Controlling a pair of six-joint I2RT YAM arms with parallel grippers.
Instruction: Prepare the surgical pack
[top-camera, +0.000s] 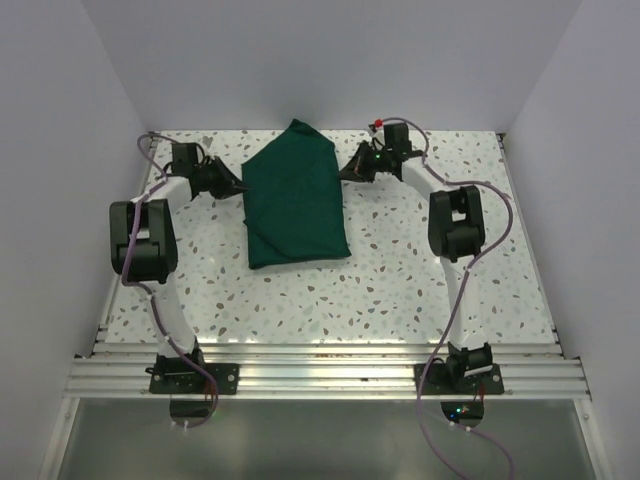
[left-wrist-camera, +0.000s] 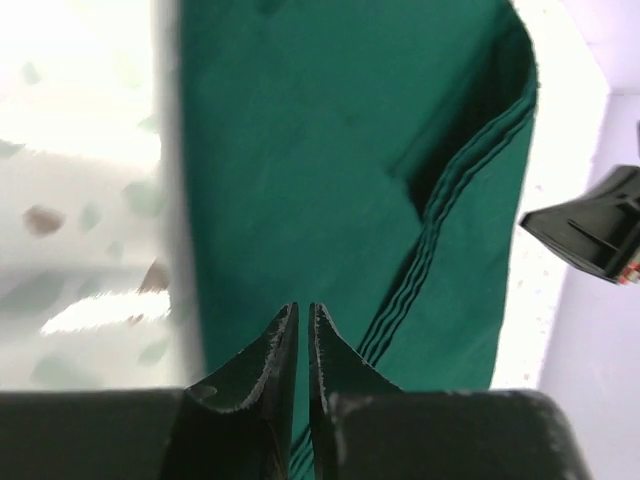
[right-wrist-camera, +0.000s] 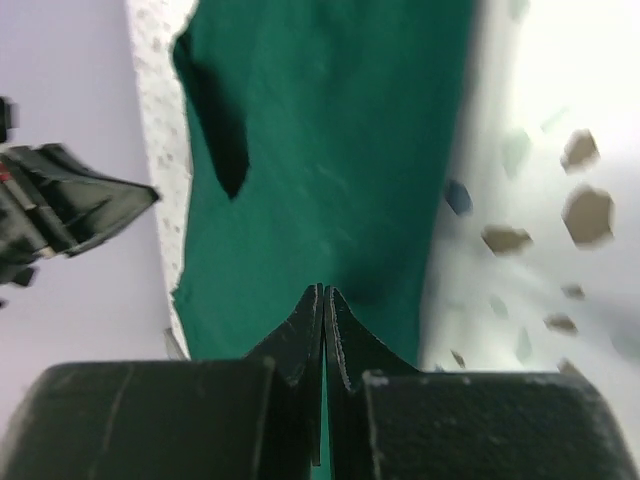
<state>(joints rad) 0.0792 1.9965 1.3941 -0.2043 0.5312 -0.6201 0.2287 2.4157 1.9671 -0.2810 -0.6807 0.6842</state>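
I see a white tabletop (top-camera: 400, 290) flecked with grey and brown chips, terrazzo style, filling the middle of the overhead view. Plain pale walls (top-camera: 330, 60) close it in at the back and on both sides, meeting the table's edges. Along the near edge run silver aluminium rails (top-camera: 330, 372), several parallel grooved bars lying side to side. Below them I see a dull grey panel (top-camera: 330, 440). In both wrist views the speckled surface is blurred and brightly lit.
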